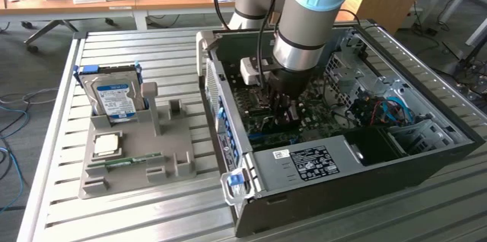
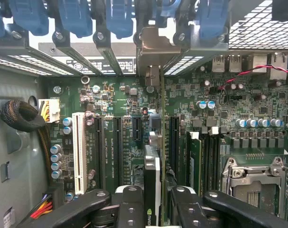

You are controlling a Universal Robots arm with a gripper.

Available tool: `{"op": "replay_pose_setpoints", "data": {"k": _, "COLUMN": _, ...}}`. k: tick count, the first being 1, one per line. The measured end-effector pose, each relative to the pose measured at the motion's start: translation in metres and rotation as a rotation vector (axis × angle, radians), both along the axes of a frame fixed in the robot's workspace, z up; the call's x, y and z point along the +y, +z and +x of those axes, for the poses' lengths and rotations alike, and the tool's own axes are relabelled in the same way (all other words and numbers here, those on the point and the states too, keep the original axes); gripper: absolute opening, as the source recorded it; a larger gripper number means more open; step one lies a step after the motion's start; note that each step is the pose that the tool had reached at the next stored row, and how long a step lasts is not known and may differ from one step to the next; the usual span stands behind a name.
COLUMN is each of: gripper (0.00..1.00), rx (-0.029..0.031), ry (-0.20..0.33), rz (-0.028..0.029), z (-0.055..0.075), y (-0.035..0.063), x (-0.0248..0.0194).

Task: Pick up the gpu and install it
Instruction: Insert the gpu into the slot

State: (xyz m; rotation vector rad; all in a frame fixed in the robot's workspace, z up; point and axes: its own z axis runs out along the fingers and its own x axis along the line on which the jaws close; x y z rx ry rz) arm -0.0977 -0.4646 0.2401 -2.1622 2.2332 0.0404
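While a grey plastic holder [image 1: 129,176] sits at the exterior view's left, cradling an upright silver hard drive [image 1: 114,96], a square processor chip [image 1: 106,144] and a narrow green RAM stick [image 1: 125,162], the open dark metal computer case [image 1: 320,196] lies to its right. Inside it, the black gripper [image 1: 283,116] hangs low over the green motherboard [image 2: 120,99]. It is clamped on the thin gpu [image 2: 152,180], which stands edge-on among the long slots, its silver bracket [image 2: 153,50] at the case's rear openings.

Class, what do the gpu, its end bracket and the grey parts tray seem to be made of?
gpu: green edge suggests fibreglass circuit board. Its bracket: likely bare folded sheet metal, dull silver. Grey parts tray: probably plastic, uniformly matte.
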Motion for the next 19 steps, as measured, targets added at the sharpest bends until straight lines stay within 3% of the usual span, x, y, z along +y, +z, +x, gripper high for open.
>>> {"op": "replay_pose_setpoints", "data": {"k": 7, "gripper": 0.26, "rx": 0.0014, "ry": -0.001, "rz": 0.0003, "z": -0.0006, "y": 0.0001, "x": 0.0000}}
{"op": "replay_pose_setpoints", "data": {"k": 10, "gripper": 0.27, "rx": 0.0031, "ry": -0.002, "rz": 0.0034, "z": -0.0014, "y": -0.0007, "x": 0.0004}}
{"op": "replay_pose_setpoints", "data": {"k": 12, "gripper": 0.27, "rx": 0.0037, "ry": -0.001, "rz": 0.0018, "z": -0.0009, "y": 0.0000, "x": 0.0003}}
{"op": "replay_pose_setpoints", "data": {"k": 14, "gripper": 0.33, "rx": 0.0036, "ry": -0.001, "rz": 0.0019, "z": -0.0009, "y": 0.0000, "x": 0.0002}}
{"op": "replay_pose_setpoints", "data": {"k": 19, "gripper": 0.33, "rx": 0.0038, "ry": -0.001, "rz": 0.0016, "z": -0.0008, "y": 0.0077, "x": 0.0002}}
